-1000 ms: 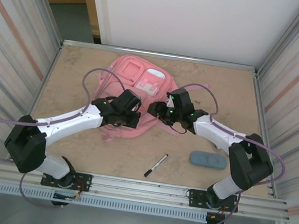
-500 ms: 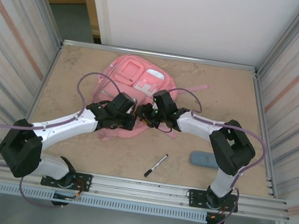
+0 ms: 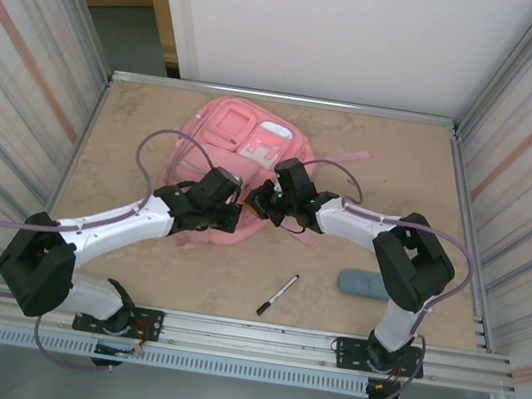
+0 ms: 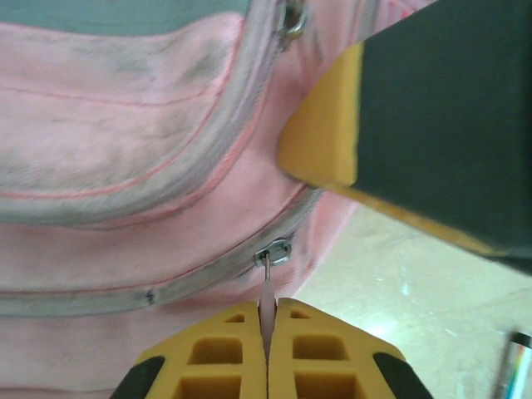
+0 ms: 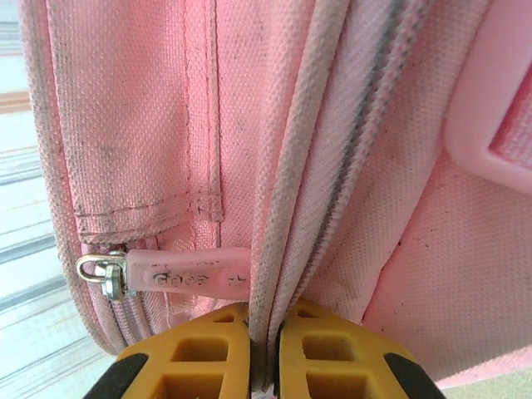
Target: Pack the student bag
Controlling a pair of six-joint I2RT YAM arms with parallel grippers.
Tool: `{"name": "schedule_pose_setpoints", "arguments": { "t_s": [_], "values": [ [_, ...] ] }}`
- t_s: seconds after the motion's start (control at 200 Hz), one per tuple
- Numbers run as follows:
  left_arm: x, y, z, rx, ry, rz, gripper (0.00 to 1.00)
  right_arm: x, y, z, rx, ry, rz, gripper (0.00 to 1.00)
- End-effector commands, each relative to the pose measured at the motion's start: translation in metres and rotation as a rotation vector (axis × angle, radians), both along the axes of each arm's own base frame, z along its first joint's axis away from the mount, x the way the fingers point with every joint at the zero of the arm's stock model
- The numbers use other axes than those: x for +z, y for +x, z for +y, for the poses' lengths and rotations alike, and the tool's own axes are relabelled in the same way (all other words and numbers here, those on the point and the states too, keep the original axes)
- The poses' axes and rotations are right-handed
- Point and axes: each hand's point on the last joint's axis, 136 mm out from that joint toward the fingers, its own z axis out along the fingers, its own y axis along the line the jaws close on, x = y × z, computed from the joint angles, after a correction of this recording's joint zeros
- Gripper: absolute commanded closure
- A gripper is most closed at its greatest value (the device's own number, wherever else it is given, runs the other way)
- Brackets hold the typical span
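We find the student bag (image 3: 222,124) at the far middle of the table (image 3: 401,180). Left gripper (image 4: 268,332) pinches its zip pull (image 4: 268,287); right gripper (image 5: 264,337) clamps the zip seam (image 5: 291,241). The thin pull may slip, and the bag may drag if the seam grip fails.

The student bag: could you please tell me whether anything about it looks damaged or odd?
Nothing is torn or spilled. The student bag carries grey smudges on its pink fabric, clearest in the left wrist view, so it looks grubby.

Pink student bag (image 3: 225,124), black pen (image 3: 278,294), blue-grey pouch (image 3: 370,284), mottled beige table (image 3: 406,176).
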Motion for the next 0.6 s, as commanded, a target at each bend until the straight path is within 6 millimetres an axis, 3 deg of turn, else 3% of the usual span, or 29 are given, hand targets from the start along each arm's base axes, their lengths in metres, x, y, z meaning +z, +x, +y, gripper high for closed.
{"name": "schedule_pose_setpoints", "arguments": {
  "t_s": [0.0, 0.22, 0.356, 0.506, 0.596],
  "values": [
    [-0.015, 0.012, 0.052, 0.134, 0.194, -0.069, 1.0, 0.009, 0.013, -0.028, -0.049, -0.018, -0.02, 1.0],
    [-0.017, 0.01, 0.086, 0.237, 0.045, -0.084, 1.0, 0.017, 0.029, -0.061, -0.071, 0.007, -0.019, 1.0],
    [0.01, 0.012, 0.071, 0.137, -0.149, -0.111, 1.0, 0.013, 0.035, -0.073, 0.003, 0.008, -0.021, 0.99],
    [0.026, 0.007, 0.042, -0.016, -0.223, -0.117, 1.0, 0.008, 0.044, -0.089, 0.036, -0.002, -0.02, 0.85],
    [0.032, 0.003, 0.024, -0.082, -0.235, -0.104, 1.0, 0.019, 0.047, -0.097, 0.062, -0.013, -0.089, 0.73]
  ]
}}
